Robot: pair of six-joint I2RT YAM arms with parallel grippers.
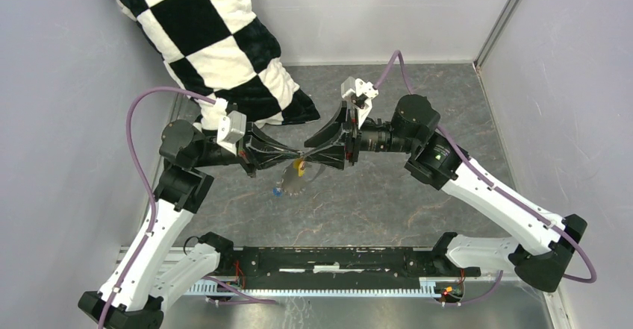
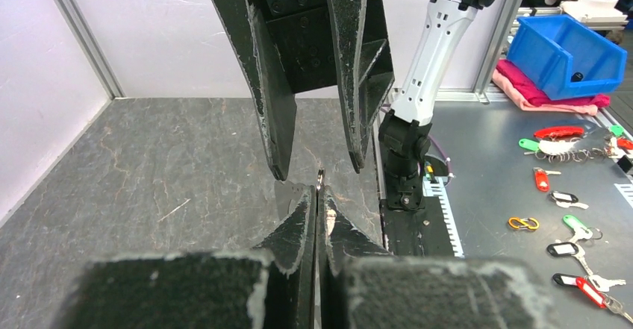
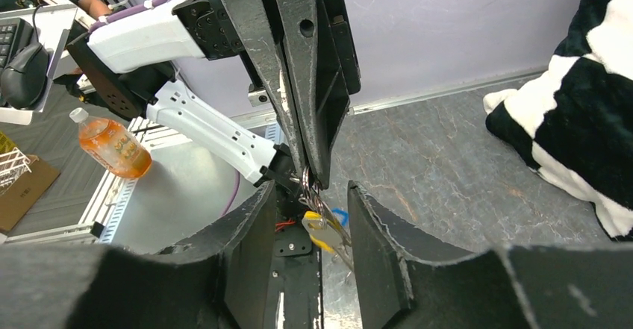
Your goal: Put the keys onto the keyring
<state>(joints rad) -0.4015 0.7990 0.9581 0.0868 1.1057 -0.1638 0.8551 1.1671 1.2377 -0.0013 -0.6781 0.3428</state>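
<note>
My left gripper (image 1: 292,157) is shut on the top edge of the keyring (image 1: 296,183), a small metal ring at the tips above the grey table. The yellow-headed key (image 1: 299,166) hangs just below the ring and the blue-headed key (image 1: 277,192) lower to the left. My right gripper (image 1: 308,152) faces the left one tip to tip, open, with its fingers on either side of the ring's top. In the right wrist view the gripper (image 3: 310,221) stands open around the yellow key (image 3: 319,230), with the blue key (image 3: 340,215) behind. The left wrist view shows its gripper (image 2: 317,195) pinching the thin ring edge (image 2: 320,178).
A black-and-white checkered pillow (image 1: 216,38) lies at the back left, close behind the left arm. Grey walls close in the table on three sides. Off the table lie a blue bin (image 2: 567,53), several spare keys and tags (image 2: 571,198), and an orange drink bottle (image 3: 112,146).
</note>
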